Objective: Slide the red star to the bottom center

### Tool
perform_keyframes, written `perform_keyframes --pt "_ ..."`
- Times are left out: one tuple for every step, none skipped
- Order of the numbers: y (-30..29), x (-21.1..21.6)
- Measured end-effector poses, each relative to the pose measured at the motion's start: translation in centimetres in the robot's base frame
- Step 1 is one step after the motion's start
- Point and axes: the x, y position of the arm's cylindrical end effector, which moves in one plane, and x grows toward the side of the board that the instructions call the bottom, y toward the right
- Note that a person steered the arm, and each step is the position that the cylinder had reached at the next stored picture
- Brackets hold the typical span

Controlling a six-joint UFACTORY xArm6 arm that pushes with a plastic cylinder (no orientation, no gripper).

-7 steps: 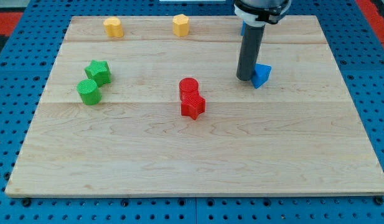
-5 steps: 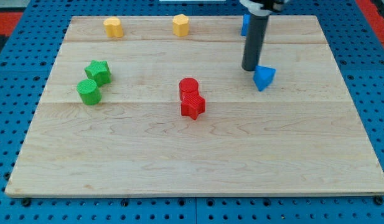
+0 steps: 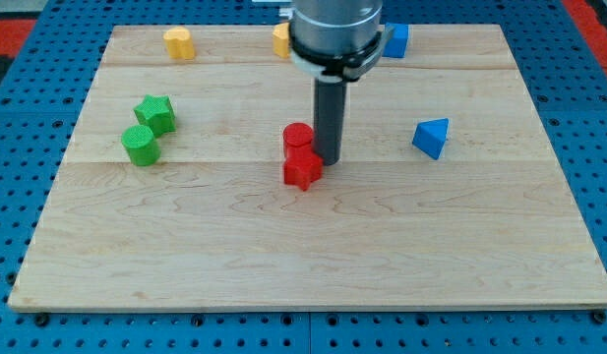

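The red star (image 3: 302, 169) lies near the middle of the wooden board (image 3: 313, 265), touching a red cylinder (image 3: 298, 137) just above it. My tip (image 3: 327, 158) stands right against the red star's upper right side, to the right of the red cylinder. The rod rises from there toward the view's top.
A green star (image 3: 156, 113) and a green cylinder (image 3: 140, 145) sit at the left. A blue triangular block (image 3: 432, 137) lies at the right. A yellow block (image 3: 179, 42) and a blue block (image 3: 395, 39) sit near the top edge; another yellow block (image 3: 280, 37) is partly hidden behind the arm.
My tip has moved left from beside the blue triangular block to the red star. The blue block has shifted slightly right. The red star has shifted slightly left.
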Motion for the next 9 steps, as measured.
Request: perform_keyframes --pt "-5.3 -1.7" --pt "-9.4 -2.2" --pt "-9.7 1.3" --pt "-0.4 4.3" --pt "6.9 6.0" --pt "1.6 2.2" --pt "2.7 0.1" --pt "9.3 -0.3" --pt "10.0 5.4"
